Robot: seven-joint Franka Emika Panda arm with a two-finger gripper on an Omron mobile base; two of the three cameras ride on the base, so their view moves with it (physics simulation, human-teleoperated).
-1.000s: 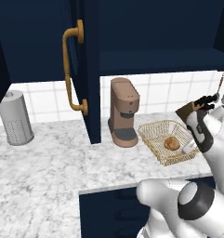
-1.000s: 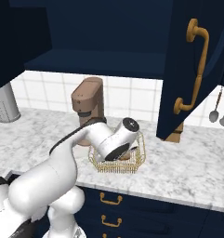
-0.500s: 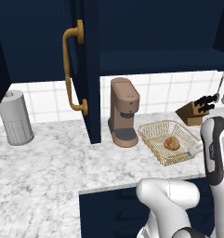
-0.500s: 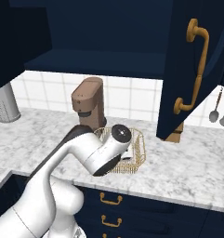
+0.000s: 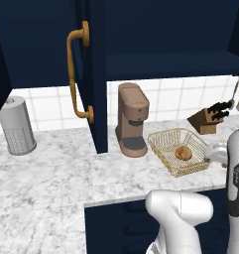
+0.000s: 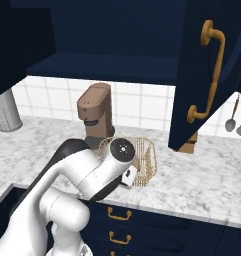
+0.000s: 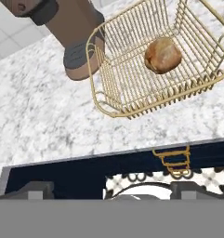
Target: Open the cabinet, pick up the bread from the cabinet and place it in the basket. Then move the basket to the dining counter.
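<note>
Now the bread [image 7: 163, 55] lies inside the basket [image 7: 114, 108], on the marble just at 3 o'clock of the coffee machine [image 5: 132, 120]. The wire basket looks light and stiff; its rim seems the best hold. The gripper [image 7: 111, 188], jaws spread and empty, hangs above the counter edge. The left base view shows the open cabinet [image 5: 93, 74] door at 10 o'clock.

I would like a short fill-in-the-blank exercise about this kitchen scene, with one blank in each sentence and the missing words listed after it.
1. The bread lies inside the wire ____.
2. The basket stands on the marble counter right beside the brown ____ machine.
3. The door of the wall cabinet stands ____.
4. The gripper's jaws are ____ and hold nothing.

Missing words: basket; coffee; open; open
</note>
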